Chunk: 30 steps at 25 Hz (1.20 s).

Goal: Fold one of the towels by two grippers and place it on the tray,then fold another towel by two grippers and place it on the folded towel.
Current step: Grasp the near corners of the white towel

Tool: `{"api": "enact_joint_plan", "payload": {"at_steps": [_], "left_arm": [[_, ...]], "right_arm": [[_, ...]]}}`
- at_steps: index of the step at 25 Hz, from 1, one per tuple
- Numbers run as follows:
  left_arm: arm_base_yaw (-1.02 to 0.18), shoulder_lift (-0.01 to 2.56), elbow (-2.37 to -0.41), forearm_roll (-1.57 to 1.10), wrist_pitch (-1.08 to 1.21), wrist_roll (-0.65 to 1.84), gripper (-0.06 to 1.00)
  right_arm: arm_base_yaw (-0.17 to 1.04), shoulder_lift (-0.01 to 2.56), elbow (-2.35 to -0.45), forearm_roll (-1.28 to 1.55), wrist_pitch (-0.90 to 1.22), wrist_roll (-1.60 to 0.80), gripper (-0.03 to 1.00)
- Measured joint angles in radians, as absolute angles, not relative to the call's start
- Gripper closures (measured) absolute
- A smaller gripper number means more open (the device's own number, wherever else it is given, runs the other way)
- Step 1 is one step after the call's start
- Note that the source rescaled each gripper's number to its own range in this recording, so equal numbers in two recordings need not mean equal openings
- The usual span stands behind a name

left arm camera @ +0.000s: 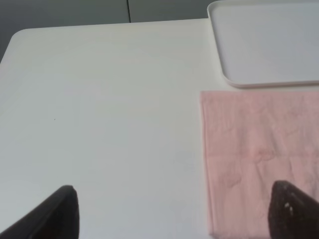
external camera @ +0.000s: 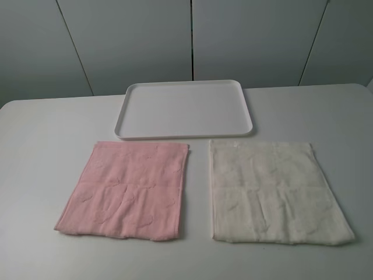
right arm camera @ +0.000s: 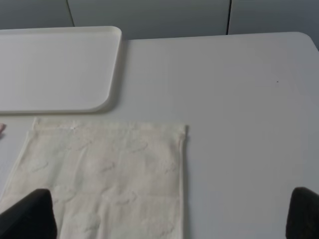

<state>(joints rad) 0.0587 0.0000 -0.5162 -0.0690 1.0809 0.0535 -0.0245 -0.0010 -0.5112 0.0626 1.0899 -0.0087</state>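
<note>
The cream-white towel point(external camera: 277, 189) lies flat on the table at the front right, also seen in the right wrist view point(right arm camera: 107, 179). The pale pink towel point(external camera: 127, 189) lies flat at the front left and shows in the left wrist view point(left arm camera: 256, 159). Behind both, the white tray point(external camera: 131, 96) sits with nothing on it. Neither arm appears in the high view. My left gripper point(left arm camera: 172, 211) hangs open above the table at the pink towel's outer edge. My right gripper point(right arm camera: 169, 214) is open above the cream towel's outer edge. Neither holds anything.
The white table point(external camera: 46, 151) has rounded far corners, with a grey panelled wall point(external camera: 140, 41) behind it. Bare tabletop stretches left of the pink towel and right of the cream one.
</note>
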Motion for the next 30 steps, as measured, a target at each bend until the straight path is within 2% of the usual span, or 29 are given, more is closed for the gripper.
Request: {"api": "enact_joint_plan", "payload": {"at_steps": [23,30], "left_arm": [[0.059,0.002,-0.516,-0.069,1.079,0.053,-0.04],[0.059,0.212,-0.537,-0.080,1.053,0.085,-0.04]], "right_arm": [[-0.025,0.002,-0.511,0.175,1.082,-0.046,-0.03],[-0.025,0.218,-0.550,0.193,1.027,-0.124,-0.03]]}}
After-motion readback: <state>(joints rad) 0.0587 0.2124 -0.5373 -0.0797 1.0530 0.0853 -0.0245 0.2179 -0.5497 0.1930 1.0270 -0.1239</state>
